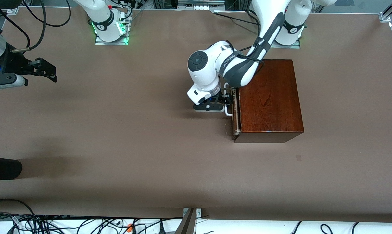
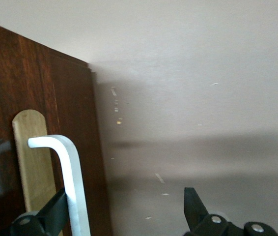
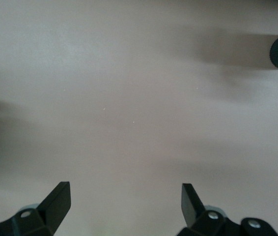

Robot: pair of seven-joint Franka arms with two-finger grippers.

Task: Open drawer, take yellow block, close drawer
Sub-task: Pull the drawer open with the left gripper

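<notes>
My left gripper [image 2: 124, 216] in matt black plastic faces a smooth white handle [image 2: 70, 182] on the drawer's [image 2: 45, 98] glossy reddish wood, over matt brown table [image 1: 118, 130] cloth.

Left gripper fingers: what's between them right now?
The drawer's white handle, just inside one finger of the open left gripper; beside it only bare table. The left wrist view shows it.

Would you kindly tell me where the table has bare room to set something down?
The table is bare from the wooden box toward the right arm's end, where the open right gripper waits. It is crowded only at the drawer handle, where the open left gripper sits.
</notes>
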